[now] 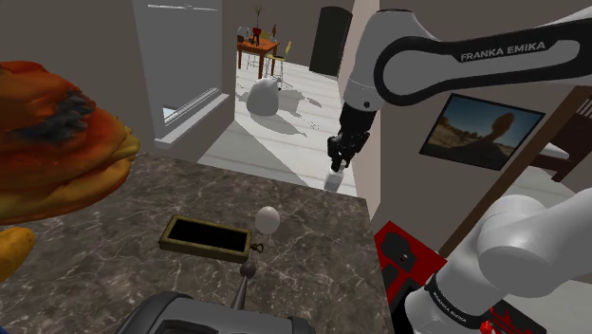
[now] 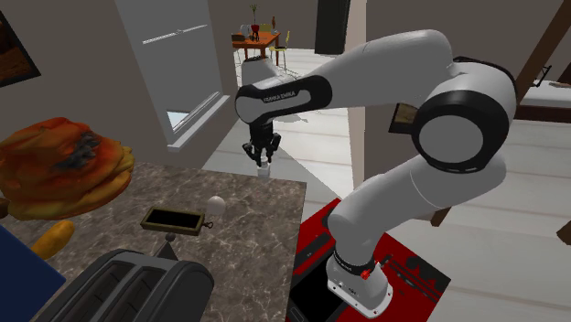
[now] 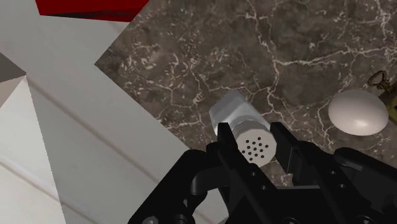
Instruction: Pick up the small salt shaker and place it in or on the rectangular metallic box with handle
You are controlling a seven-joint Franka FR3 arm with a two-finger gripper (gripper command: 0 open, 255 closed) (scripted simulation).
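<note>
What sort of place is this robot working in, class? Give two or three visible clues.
Probably a home kitchen: a dark marbled countertop, a toaster at its near edge, a salt shaker clasped in the gripper, and a dining table in the room beyond.

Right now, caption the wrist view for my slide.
Gripper clasping the salt shaker over a dark veined countertop, white egg-shaped object nearby.

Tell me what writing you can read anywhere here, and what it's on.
"FRANKA EMIKA": white letters on the upper dark band of the arm.
White lettering on the lower dark band near the stand: too small to read.
</note>
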